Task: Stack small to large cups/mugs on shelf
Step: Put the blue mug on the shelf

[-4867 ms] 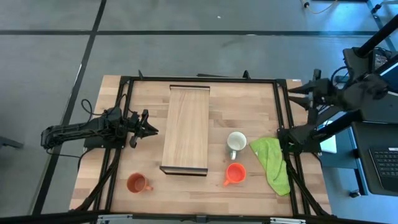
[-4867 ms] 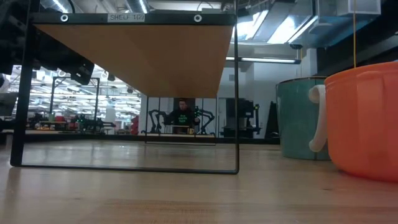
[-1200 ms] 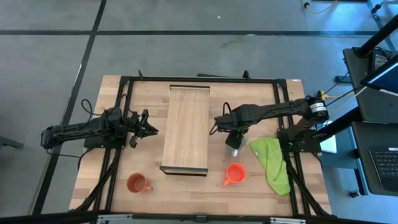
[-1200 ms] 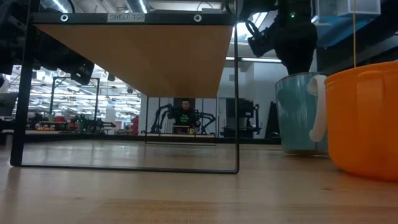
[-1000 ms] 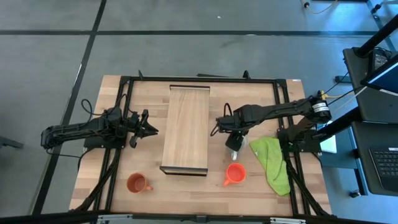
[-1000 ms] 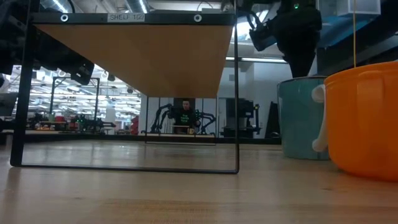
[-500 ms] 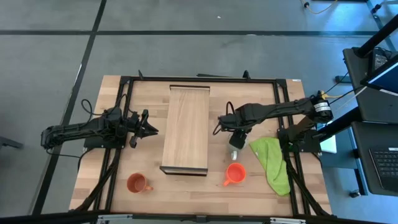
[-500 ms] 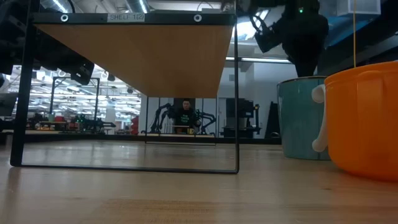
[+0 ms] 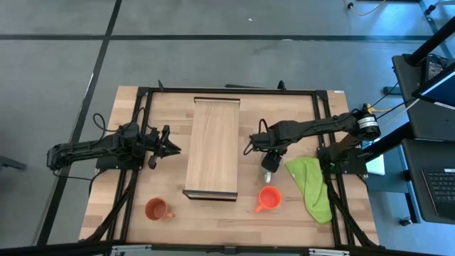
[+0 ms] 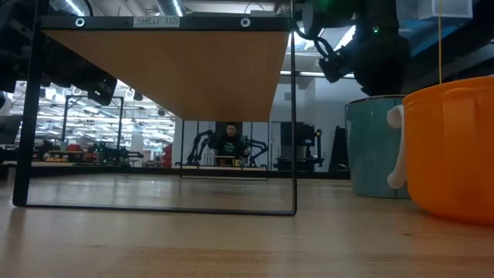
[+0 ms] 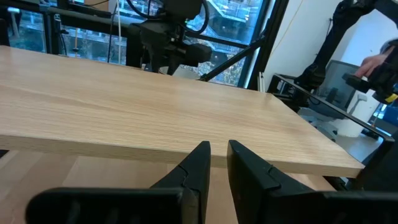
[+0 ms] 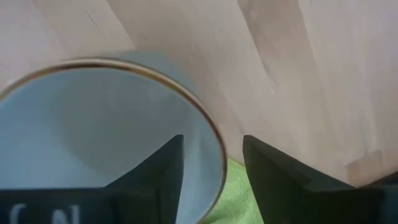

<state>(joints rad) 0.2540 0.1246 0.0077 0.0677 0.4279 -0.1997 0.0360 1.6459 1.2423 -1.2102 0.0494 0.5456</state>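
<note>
Wooden bench (image 9: 298, 121) carries a raised shelf (image 9: 212, 146) down its middle. Right of it, the right tool (image 9: 269, 161) sits over the pale grey-green mug (image 12: 106, 124), fingers apart astride its rim, one inside and one outside. Nearby stand the orange-red mug (image 9: 267, 198) and a green cloth (image 9: 313, 185). Left of the shelf lie the brownish-orange mug (image 9: 156, 209) and the left tool (image 9: 170, 148), fingers nearly together on nothing.

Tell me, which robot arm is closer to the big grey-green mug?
Right. Its end effector straddles the grey-green mug rim; the left end effector waits beyond the shelf.
</note>
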